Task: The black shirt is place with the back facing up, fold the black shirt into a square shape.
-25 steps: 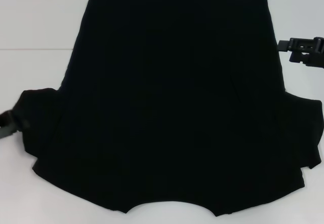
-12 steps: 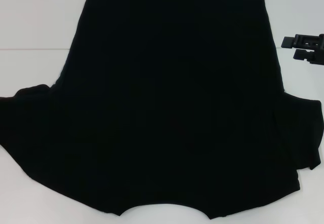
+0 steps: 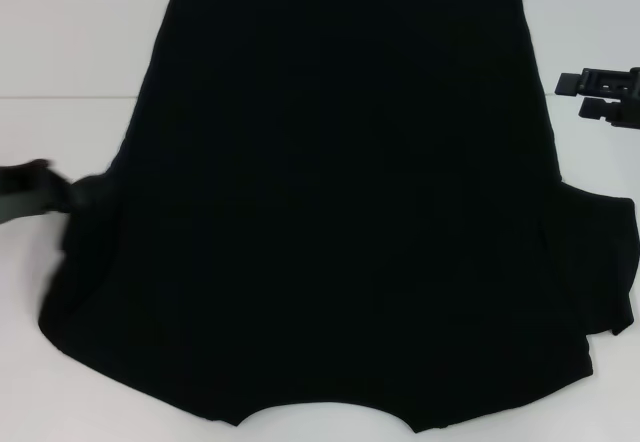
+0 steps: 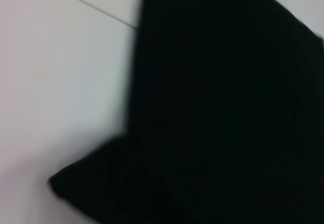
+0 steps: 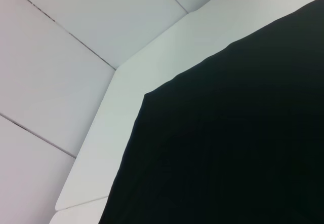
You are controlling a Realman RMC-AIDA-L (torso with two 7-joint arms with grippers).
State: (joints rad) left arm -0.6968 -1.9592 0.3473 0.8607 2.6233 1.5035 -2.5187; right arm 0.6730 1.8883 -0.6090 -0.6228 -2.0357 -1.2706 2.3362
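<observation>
The black shirt (image 3: 340, 202) lies spread flat on the white table (image 3: 70, 32), hem at the far side and neckline at the near edge. No lettering shows. My left gripper (image 3: 28, 190) is a blurred shape at the left edge, right against the shirt's left sleeve (image 3: 82, 194), which is drawn in toward the body. The left wrist view shows the sleeve corner (image 4: 86, 183) lifted off the table. My right gripper (image 3: 580, 95) hovers beside the shirt's right side, open and holding nothing. The right wrist view shows the shirt's hem corner (image 5: 152, 100).
White table surface (image 3: 600, 12) shows on both sides of the shirt and beyond the hem. The right sleeve (image 3: 605, 262) lies spread near the right edge. A table edge and pale floor panels (image 5: 61, 57) appear in the right wrist view.
The left sleeve was stretched out to the left, then drawn back toward the body. My left gripper left the view and came back higher up. The right gripper shifted slightly.
</observation>
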